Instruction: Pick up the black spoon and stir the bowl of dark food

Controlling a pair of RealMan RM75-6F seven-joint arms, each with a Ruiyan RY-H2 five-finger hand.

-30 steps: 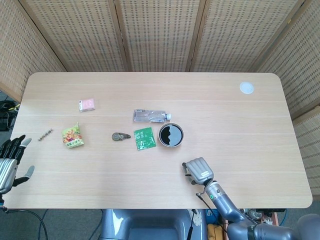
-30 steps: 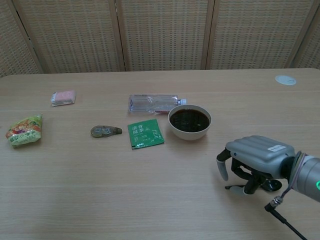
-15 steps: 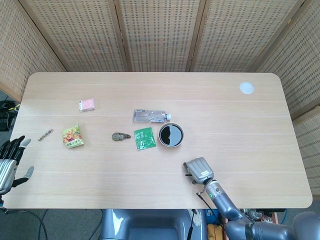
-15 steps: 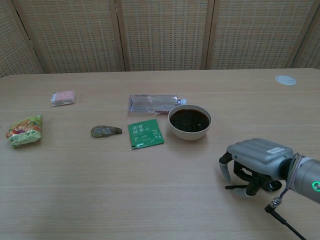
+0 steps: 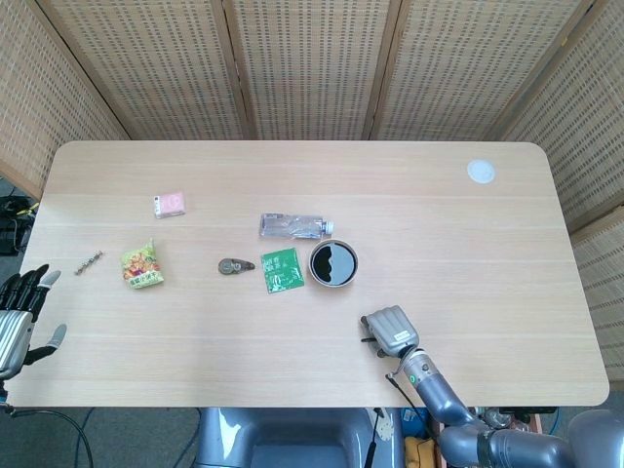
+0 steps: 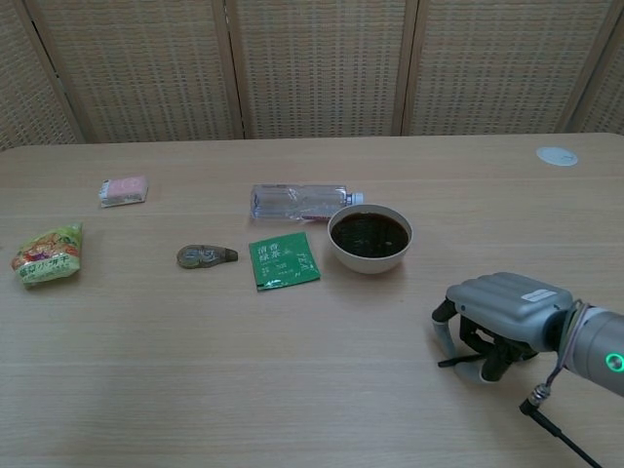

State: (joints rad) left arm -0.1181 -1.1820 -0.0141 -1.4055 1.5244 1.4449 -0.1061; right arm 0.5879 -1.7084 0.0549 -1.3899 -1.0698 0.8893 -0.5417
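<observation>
- Worktop (image 5: 468,253) of pale wood with rounded corners fills both views, backed by woven rattan screen panels (image 5: 312,68) in dark wooden frames.
- Bowl of dark food (image 5: 333,263) sits near the middle; a green packet (image 5: 282,270) lies just beside it, a clear plastic bottle (image 5: 292,226) on its side just behind.
- Right hand (image 6: 502,314) rests palm-down on the worktop near the front edge, well apart from the bowl, fingers curled over a thin black spoon (image 6: 458,362) lying flat beneath them; whether it truly grips the spoon I cannot tell.
- Left hand (image 5: 18,317) hangs off the worktop's left edge, fingers spread, holding nothing.
- Head view alone shows that left hand, a small chain-like item (image 5: 89,262) and the worktop's full outline.
- Chest view alone shows the spoon under the fingers.
- Snack bag (image 5: 142,265), pink pack (image 5: 171,204) and white disc (image 5: 481,172) lie farther off.
</observation>
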